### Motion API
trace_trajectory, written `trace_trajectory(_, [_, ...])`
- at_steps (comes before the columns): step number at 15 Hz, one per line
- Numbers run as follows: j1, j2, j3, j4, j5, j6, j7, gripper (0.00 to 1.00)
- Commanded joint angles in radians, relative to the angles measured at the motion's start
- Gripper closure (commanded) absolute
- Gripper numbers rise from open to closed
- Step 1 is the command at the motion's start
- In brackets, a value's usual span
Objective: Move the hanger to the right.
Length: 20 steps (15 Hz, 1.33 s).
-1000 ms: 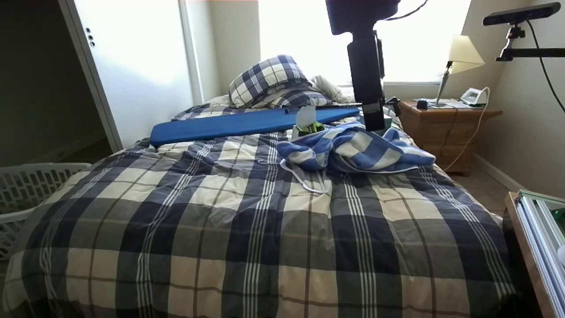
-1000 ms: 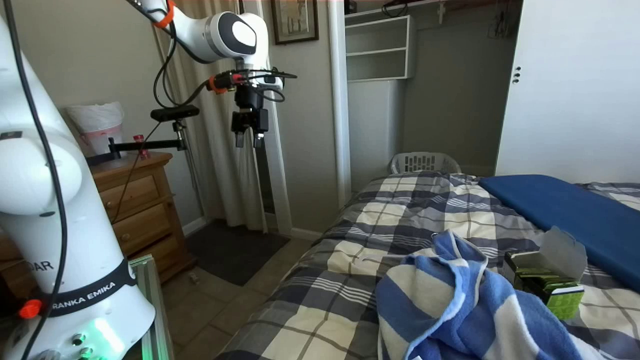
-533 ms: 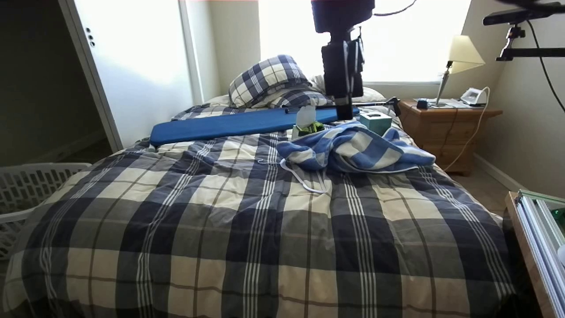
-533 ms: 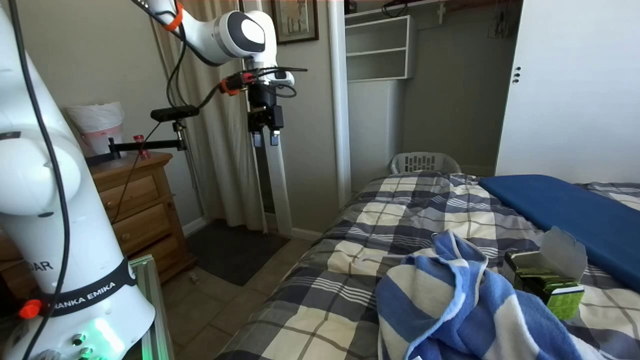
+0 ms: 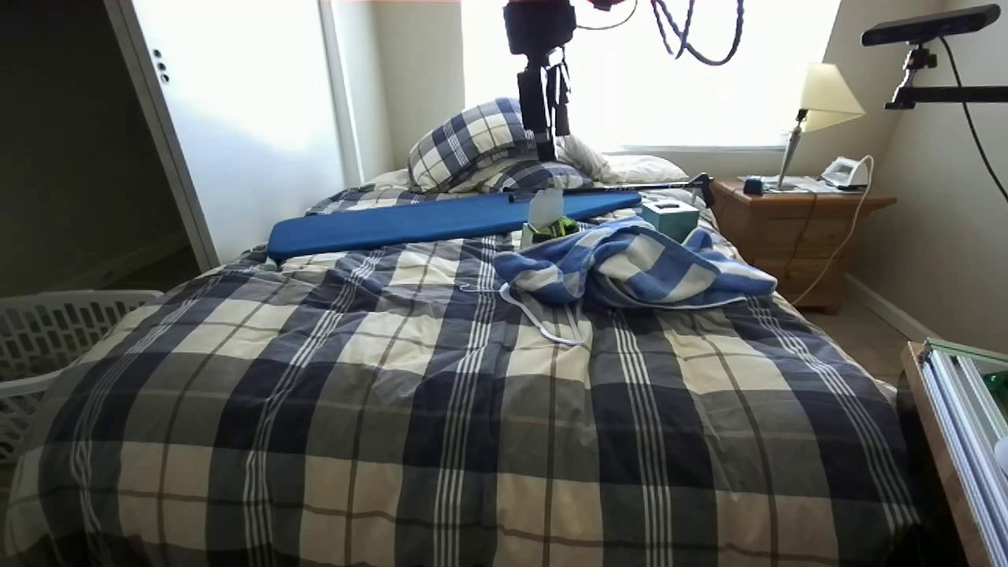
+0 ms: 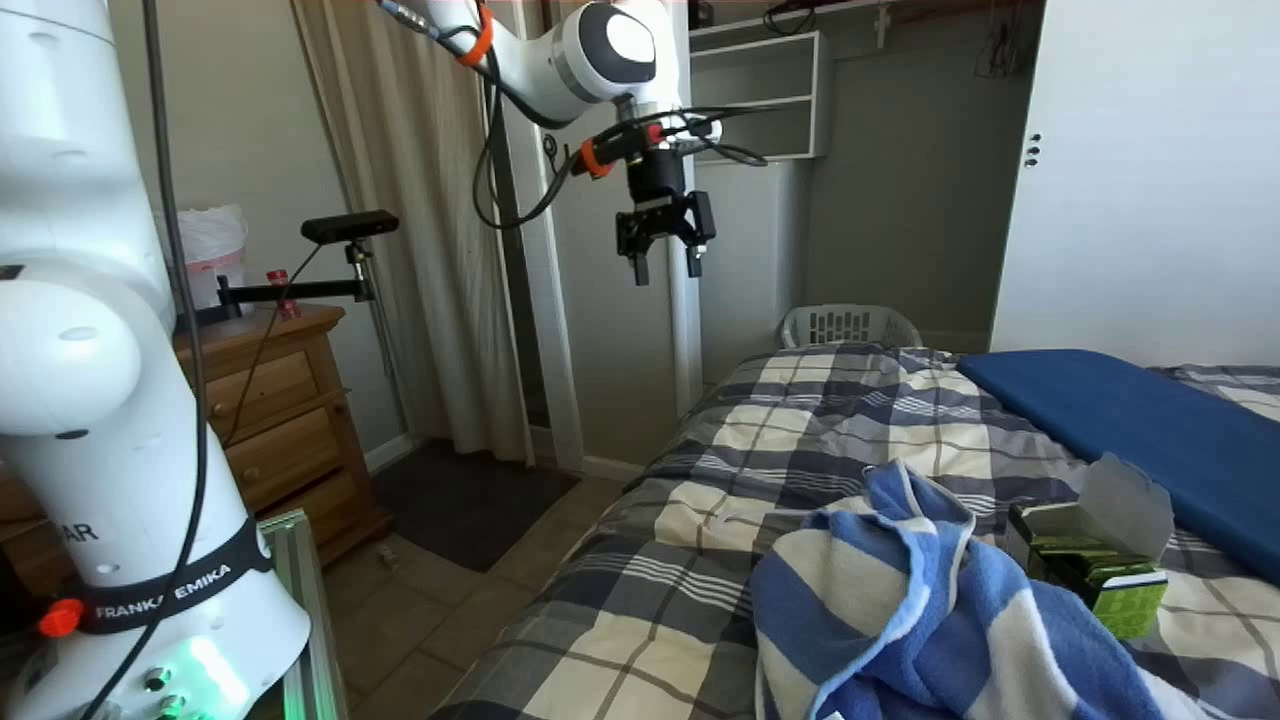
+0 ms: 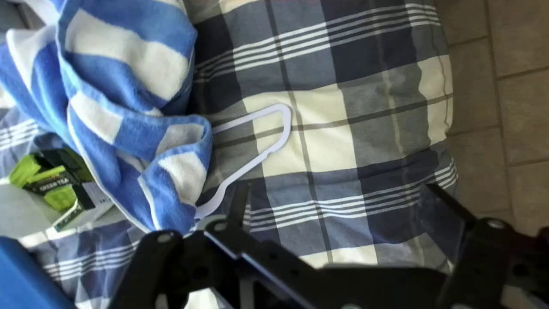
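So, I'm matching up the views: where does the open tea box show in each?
In an exterior view: tea box just right of centre, in the upper half.
In an exterior view: tea box towards the right, in the lower half.
In the wrist view: tea box at the left edge, mostly below mid-height.
Shared landmark: the striped towel, next to the tea box in all three.

A white hanger [image 7: 287,126] lies on the plaid bedspread [image 7: 386,167] — one end uncovered, part of it running under a blue-and-white striped towel [image 7: 141,88]. Green tea packets [image 7: 53,183] sit just beside the towel. The gripper [image 7: 338,193] stands spread wide in the foreground — tiled floor [image 7: 480,107] shows at the view's right.
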Motion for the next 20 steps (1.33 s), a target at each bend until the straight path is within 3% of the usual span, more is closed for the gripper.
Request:
trace_trajectory(1, [-0.021,0.133,-0.019,0.187,0.016,-0.013,-0.254,0.00])
trace_trajectory(3, [-0.045,0.180,-0.020,0.252,0.079,-0.014,-0.347,0.00])
trace_trajectory(4, [-0.022,0.110,-0.026,0.154,0.025,-0.002,-0.257,0.00])
trace_trajectory(12, [-0.037,0.168,-0.025,0.226,0.056,-0.003,-0.323,0.00])
trace_trajectory(17, [-0.083,0.361,-0.051,0.426,0.069,-0.026,-0.430,0.00])
trace_trajectory(20, [-0.139,0.504,-0.054,0.559,0.082,0.035,-0.527,0.00])
